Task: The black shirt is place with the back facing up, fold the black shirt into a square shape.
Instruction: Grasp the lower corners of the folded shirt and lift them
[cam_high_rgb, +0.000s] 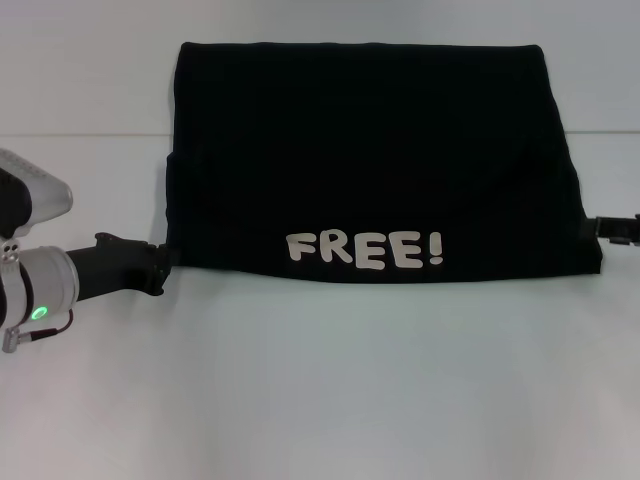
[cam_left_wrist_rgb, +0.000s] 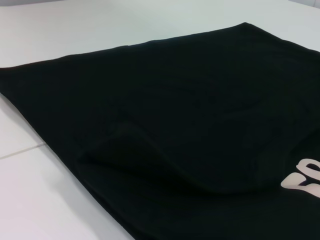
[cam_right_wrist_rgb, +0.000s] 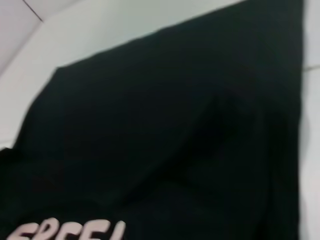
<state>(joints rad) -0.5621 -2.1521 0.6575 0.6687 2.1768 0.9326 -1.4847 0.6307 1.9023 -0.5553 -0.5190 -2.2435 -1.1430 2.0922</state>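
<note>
- Black shirt (cam_high_rgb: 370, 150) lies folded on the white table (cam_high_rgb: 320, 400), lettering near its front edge.
- Left gripper (cam_high_rgb: 162, 262) and right gripper (cam_high_rgb: 612, 229) touch opposite corners; the left claw is closed; whether the right one is, I cannot tell.
- Risk: an uneven pull could skew the fold.

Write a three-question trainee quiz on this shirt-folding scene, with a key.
1. True or false: the "FREE!" lettering faces up on the black shirt.
2. Which edge of the shirt is the lettering nearest: (a) far edge, (b) edge nearest the robot, (c) left edge?
3. Where are the left gripper and the right gripper?

Key
1. True.
2. (b).
3. One at each side edge of the shirt, low down near its near corners; the left is closed on the cloth; whether the right is closed or holds any, I cannot tell.
</note>
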